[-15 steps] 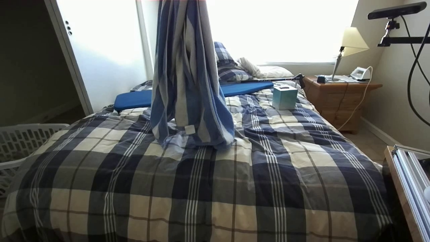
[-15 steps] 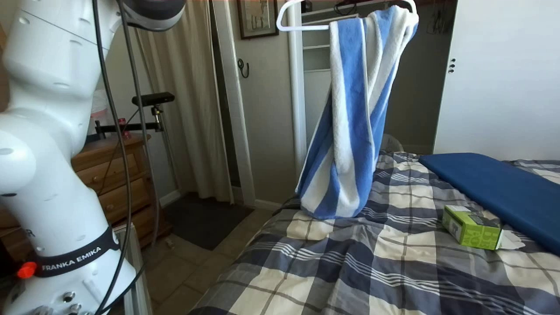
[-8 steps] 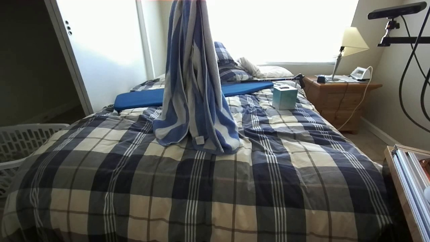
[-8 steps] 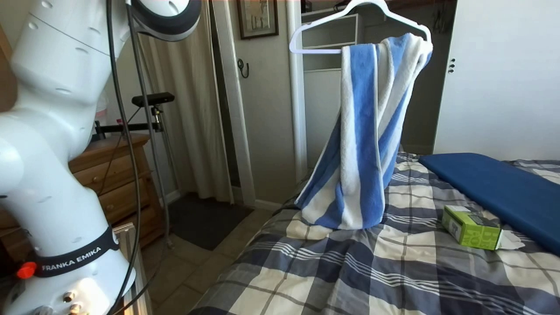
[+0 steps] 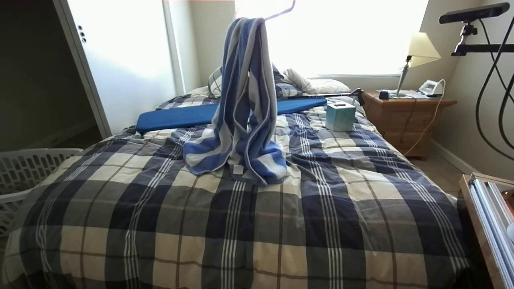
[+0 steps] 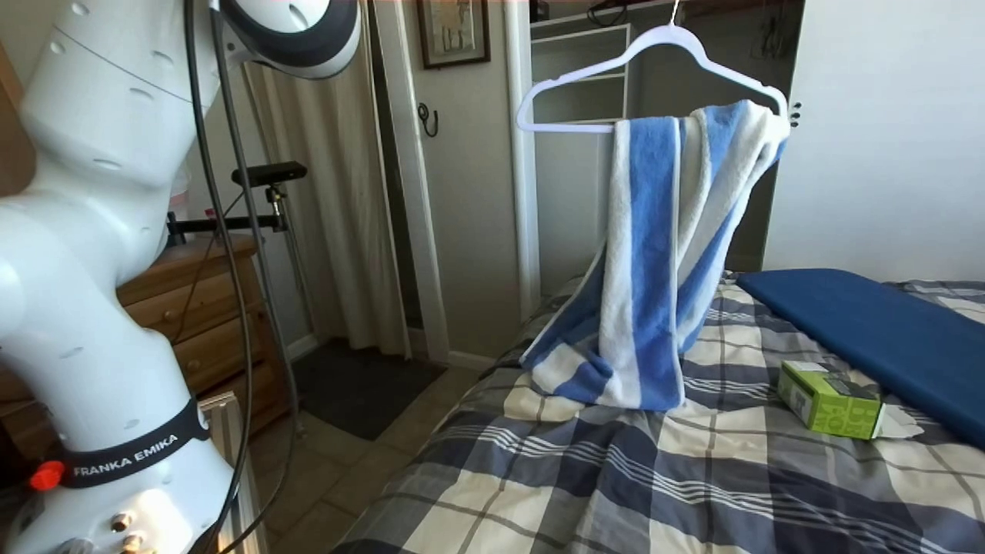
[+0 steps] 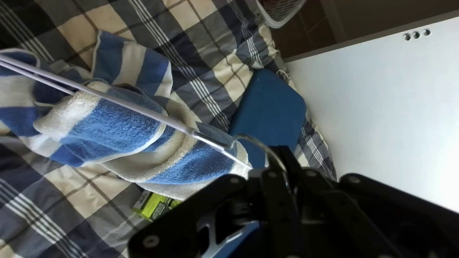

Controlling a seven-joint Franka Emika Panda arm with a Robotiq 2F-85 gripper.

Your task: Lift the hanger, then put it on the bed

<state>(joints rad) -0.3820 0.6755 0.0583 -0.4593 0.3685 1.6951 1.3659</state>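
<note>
— Where is the hanger (image 6: 671,35)?

— It is held roughly level above the bed (image 5: 225,224), not yet laid down; the striped towel (image 6: 654,254) is draped over the bar toward one end, its lower folds already borne by the bed.

— And the grip?

— In the wrist view the hook (image 7: 257,142) is seen running in between the fingers of the gripper (image 7: 278,159), which appear to be pinched on it.

— How is the lowering best done?

— Slowly, with the hanger tipped or carried sideways as it sinks, so that it is laid flat rather than stood upright in bunched cloth. The hook should be released only once the hanger is fully supported; let go sooner, it might topple. Room should be kept from the green box (image 6: 829,400) and the blue board (image 6: 869,331) near it.

— What has been changed since half a second ago?

— The hanger has been brought lower, so the towel top (image 5: 247,24), cut off above then, is now shown in an exterior view. The hem has been left nearly in place, while the cloth over it has been buckled into deeper folds. Neither box nor board has been moved.
</note>
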